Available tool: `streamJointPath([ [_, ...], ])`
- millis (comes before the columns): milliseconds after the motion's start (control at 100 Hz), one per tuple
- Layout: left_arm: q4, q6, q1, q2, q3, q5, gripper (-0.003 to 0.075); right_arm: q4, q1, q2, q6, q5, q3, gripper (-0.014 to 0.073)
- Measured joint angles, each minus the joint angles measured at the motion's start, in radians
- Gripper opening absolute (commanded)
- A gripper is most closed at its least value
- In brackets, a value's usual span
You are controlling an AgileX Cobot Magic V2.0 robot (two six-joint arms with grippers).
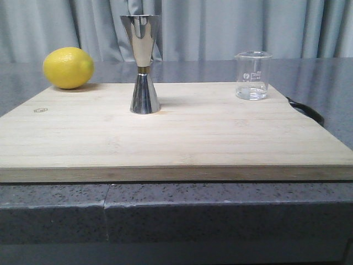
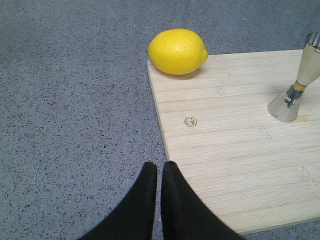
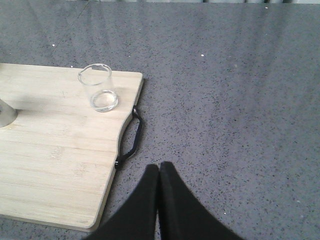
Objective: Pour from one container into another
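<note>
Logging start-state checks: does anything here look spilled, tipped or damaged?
Nothing stands out. The beaker and jigger stand upright and apart on the cutting board, the lemon sits at its far left corner, and no spill shows.

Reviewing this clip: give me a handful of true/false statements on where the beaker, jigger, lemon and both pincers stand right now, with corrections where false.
1. The steel jigger stands upright on the wooden board. True.
2. The glass beaker lies tipped on its side. False: it stands upright near the board's far right corner.
3. The lemon sits at the board's far left corner. True.
4. The right pincer grips the beaker. False: its fingers are together and empty, over the grey counter, apart from the beaker.
5. The left pincer is shut, holding nothing. True.
6. The board's black handle is on the lemon's side. False: it is on the beaker's side.
</note>
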Motion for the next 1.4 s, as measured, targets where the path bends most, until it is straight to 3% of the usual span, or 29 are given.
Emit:
streamJointPath([
  [630,-0.002,0.0,0.013,-0.035,0.029,-0.049,-0.0019,0.0,0.0,0.0,0.0,0.0,0.0,-0.0048],
  [900,0.011,0.0,0.169,-0.342,0.37,-0.353,-0.0019,0.0,0.0,0.0,0.0,0.0,0.0,-0.0048],
  [1130,-0.008,0.0,0.214,-0.528,0.643,-0.544,-0.0019,0.0,0.0,0.0,0.0,0.0,0.0,-0.0048],
  [1400,-0.018,0.0,0.216,-0.562,0.719,-0.672,-0.0019,0.0,0.0,0.0,0.0,0.0,0.0,-0.0048],
])
